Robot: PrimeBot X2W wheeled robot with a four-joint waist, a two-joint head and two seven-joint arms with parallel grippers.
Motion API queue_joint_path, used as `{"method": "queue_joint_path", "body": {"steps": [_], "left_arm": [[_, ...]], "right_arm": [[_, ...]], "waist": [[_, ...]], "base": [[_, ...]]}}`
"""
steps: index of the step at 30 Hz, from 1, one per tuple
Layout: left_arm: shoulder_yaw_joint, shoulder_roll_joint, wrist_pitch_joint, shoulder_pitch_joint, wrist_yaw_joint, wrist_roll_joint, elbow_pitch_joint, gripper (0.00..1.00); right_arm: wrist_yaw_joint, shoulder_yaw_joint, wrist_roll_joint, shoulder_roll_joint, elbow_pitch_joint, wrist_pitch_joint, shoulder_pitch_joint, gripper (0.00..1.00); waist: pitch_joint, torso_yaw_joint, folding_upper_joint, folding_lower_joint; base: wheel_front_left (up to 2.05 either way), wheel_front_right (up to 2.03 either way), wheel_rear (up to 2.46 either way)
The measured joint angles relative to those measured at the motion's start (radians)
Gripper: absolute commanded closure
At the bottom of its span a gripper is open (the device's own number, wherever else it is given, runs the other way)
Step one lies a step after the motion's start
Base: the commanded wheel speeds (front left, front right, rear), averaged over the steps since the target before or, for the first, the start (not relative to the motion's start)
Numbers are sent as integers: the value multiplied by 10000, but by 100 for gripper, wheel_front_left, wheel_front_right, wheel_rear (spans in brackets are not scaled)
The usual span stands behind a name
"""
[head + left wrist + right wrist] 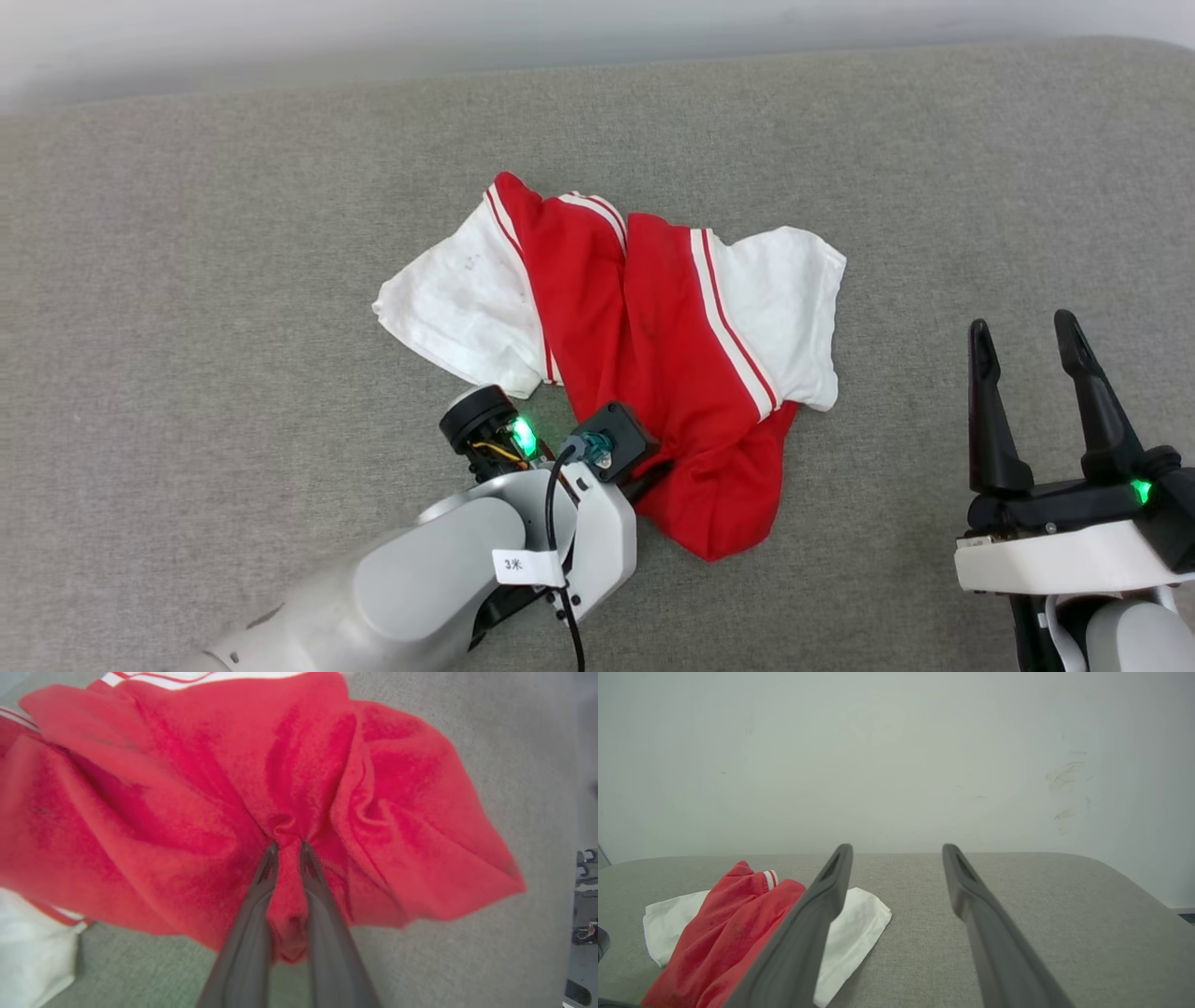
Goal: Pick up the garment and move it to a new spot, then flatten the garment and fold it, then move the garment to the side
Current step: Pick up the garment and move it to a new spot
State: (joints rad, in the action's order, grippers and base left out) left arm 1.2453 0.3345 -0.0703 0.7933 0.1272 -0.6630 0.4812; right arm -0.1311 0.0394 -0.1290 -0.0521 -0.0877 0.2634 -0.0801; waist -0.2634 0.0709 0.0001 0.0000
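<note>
The garment point(653, 336), a red shirt with white sleeves and red-and-white stripe trim, lies crumpled in the middle of the grey padded surface point(187, 280). Its printed front is hidden. My left gripper point(288, 848) is shut on a bunched fold of the red cloth point(289, 788) near the garment's lower edge; in the head view a dark fingertip shows just beside the wrist camera point(611, 439). My right gripper point(1025, 338) stands open and empty at the lower right, clear of the shirt. The right wrist view shows the garment point(728, 933) to the left of those fingers point(971, 896).
The grey surface ends at a pale wall point(896, 756) beyond its rounded far edge. Bare cloth-covered room lies left, right and in front of the shirt. A black cable point(558, 504) runs along my left forearm.
</note>
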Motion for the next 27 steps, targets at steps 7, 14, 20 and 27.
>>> {"method": "queue_joint_path", "body": {"steps": [7,14,20,27], "left_arm": [[-573,-372,1747,-123,-846,174,-25,0],[-1553,-163,3060,-595,-2144,192,-681,0],[-2650,295,3302,-1324,-3524,506,-1262,0],[-4612,642,3331,-3188,-4577,1267,-2629,0]], "right_arm": [[0,-17,102,2,217,0,250,0],[0,19,130,2,382,0,659,0],[0,35,130,2,539,0,869,0],[0,58,125,4,717,0,1204,0]], "waist": [[500,-165,0,0],[1110,-374,0,0],[1494,-575,-1,0],[2076,-833,0,0]], "base": [[0,0,0],[0,0,0],[0,0,0],[0,0,0]]}}
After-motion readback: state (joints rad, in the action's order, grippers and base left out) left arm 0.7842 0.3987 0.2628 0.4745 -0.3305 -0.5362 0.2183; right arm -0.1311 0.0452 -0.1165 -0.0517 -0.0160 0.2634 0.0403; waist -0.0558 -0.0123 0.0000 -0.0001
